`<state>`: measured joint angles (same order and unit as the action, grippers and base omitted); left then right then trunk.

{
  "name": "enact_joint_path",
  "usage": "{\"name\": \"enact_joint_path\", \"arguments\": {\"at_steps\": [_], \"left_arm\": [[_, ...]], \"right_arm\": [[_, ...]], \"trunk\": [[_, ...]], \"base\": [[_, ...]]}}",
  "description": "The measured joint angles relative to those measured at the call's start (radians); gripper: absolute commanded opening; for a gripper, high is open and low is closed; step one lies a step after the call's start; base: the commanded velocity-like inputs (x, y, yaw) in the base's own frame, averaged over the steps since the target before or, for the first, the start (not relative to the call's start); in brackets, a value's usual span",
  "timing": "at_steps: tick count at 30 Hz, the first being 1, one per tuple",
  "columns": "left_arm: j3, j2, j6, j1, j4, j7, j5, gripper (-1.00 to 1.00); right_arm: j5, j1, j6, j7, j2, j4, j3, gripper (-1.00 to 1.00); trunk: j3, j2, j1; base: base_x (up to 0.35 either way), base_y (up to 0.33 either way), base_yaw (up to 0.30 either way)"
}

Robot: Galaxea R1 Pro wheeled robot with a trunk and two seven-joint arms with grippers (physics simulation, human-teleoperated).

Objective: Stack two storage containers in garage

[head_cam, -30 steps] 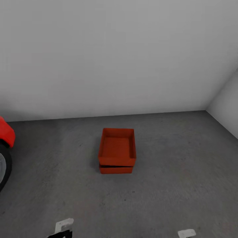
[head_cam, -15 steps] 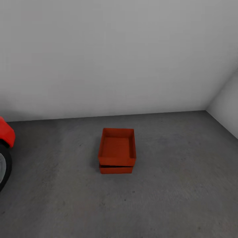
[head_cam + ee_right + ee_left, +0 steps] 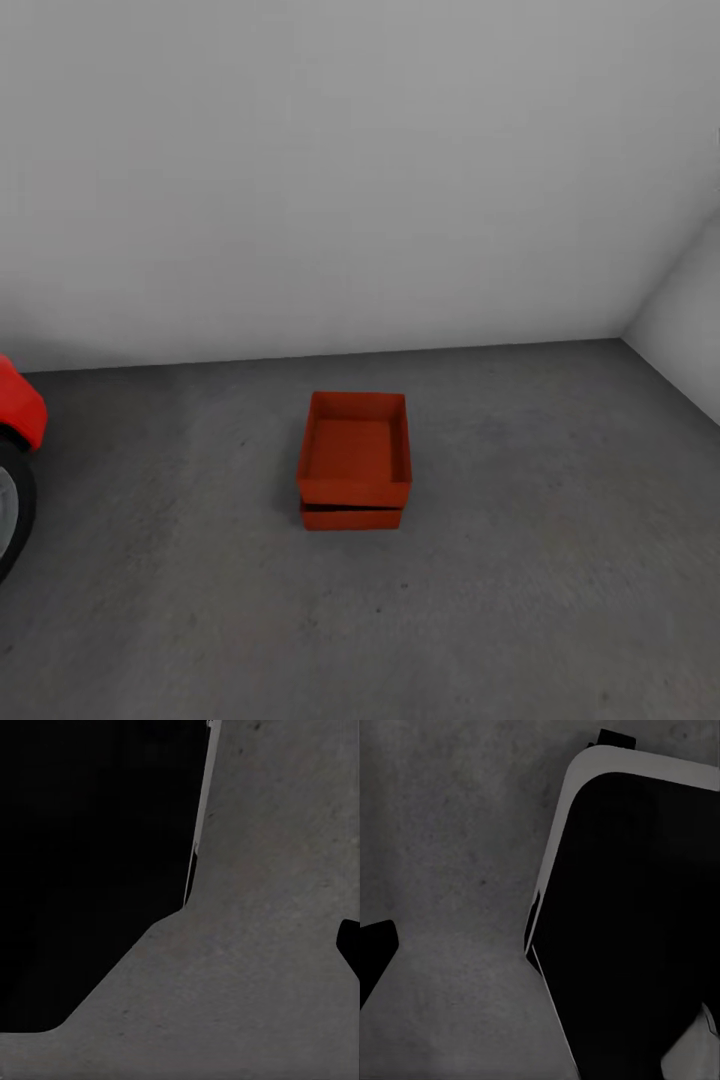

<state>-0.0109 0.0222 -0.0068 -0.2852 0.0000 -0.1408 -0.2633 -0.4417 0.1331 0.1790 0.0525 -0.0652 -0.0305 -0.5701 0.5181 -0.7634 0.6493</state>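
Observation:
The two storage containers stand stacked on the dark grey garage floor [image 3: 520,600], in the middle of the head view. The upper orange-red container [image 3: 355,449] sits open and empty, roughly square on the lower container [image 3: 350,517], of which a thin front strip shows. In the left wrist view, one dark fingertip [image 3: 375,952] of my left gripper [image 3: 540,960] shows at the picture's edge over bare floor. A dark fingertip [image 3: 350,945] of my right gripper [image 3: 180,945] likewise sits at the edge of the right wrist view. Both grippers hold nothing and are well apart from the stack.
A red car [image 3: 18,405] with its black tyre [image 3: 12,510] stands at the left edge. A plain white wall [image 3: 330,180] runs behind the stack, and a side wall [image 3: 690,320] closes the right. My black, white-rimmed base [image 3: 637,922] [image 3: 90,870] shows in both wrist views.
The white gripper parts at the bottom of the head view one second ago have dropped out of it. The whole picture has shifted down slightly. The stack has not moved.

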Motion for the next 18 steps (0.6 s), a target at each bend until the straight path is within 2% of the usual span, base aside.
{"name": "enact_joint_path", "arguments": {"at_steps": [6,11,18], "left_arm": [[-0.001,-0.005,-0.009,0.047,-0.002,0.010,0.017,1.00],[-0.002,-0.014,-0.033,0.061,-0.002,0.032,0.027,1.00],[-0.004,-0.014,-0.048,0.069,-0.002,0.114,0.063,1.00]], "right_arm": [[-0.007,-0.002,0.001,0.000,0.000,0.000,0.000,1.00],[-0.008,-0.002,0.001,0.001,0.000,0.000,0.000,1.00],[-0.010,-0.002,0.001,0.002,0.000,0.000,0.001,1.00]], "trunk": [[-0.010,0.000,0.000],[-0.018,0.000,0.000],[-0.029,0.000,0.000]], "base": [[0.000,0.000,0.000],[0.000,0.000,0.000],[0.000,0.000,0.000]]}}
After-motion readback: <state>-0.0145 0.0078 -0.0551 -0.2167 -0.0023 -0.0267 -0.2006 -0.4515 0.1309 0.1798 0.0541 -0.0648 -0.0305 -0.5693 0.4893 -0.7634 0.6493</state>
